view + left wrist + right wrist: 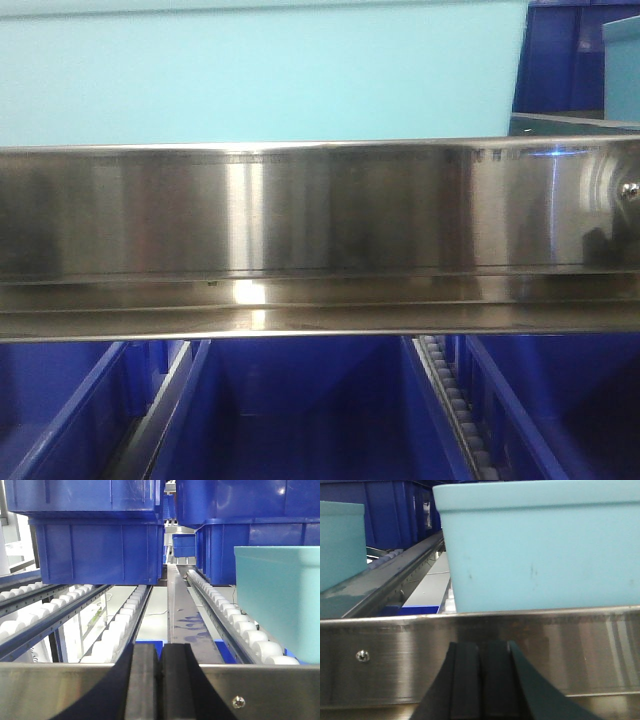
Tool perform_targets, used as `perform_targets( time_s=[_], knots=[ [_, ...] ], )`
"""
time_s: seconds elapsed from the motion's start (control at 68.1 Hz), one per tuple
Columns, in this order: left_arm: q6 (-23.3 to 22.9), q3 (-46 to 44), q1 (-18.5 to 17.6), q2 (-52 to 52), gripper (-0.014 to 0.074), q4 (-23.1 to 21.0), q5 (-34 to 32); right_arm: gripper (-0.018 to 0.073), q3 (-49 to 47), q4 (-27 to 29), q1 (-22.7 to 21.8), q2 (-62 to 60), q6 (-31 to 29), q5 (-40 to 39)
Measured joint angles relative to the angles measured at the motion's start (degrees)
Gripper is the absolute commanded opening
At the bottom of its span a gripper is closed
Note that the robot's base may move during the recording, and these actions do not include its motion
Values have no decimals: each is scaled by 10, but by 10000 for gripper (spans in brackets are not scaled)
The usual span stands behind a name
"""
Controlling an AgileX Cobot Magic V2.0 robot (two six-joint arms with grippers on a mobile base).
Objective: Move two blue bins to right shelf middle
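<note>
The left gripper [161, 680] sat low at the front of a shelf. Its jaws were pressed flat together, with no gap and nothing held, just before the steel front rail [60, 690]. Beyond the rail, white roller lanes [125, 630] ran back to a stack of blue bins [100, 550], one bin on another, resting on the rollers toward the left. A second blue stack [240, 545] stood on the lane to the right, with a narrow gap between the two stacks. A pale teal bin [280, 600] sat nearer on the right lane, in front of that second stack.

The right gripper [480, 680] likewise had its jaws closed against each other, gripping nothing, in front of a brushed metal rail [570, 650]. Directly behind that rail stood a large teal container [540, 550]. Another teal box [340, 545] was at the left edge, and dark blue crates [390, 515] were farther back.

In the front view, a broad shiny shelf edge [320, 215] crossed the middle. A teal wall [260, 70] rose above it, and lower blue bins [310, 410] lay beneath it beside a roller track [455, 410].
</note>
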Motion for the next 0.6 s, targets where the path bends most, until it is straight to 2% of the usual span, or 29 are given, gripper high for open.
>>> perform_targets(
  time_s=[0.323, 0.602],
  knots=[
    [0, 0, 0, 0, -111, 0, -31, -162, 0, 0, 0, 0, 0, -4],
    [0, 0, 0, 0, -111, 0, -43, -162, 0, 0, 0, 0, 0, -72]
  ],
)
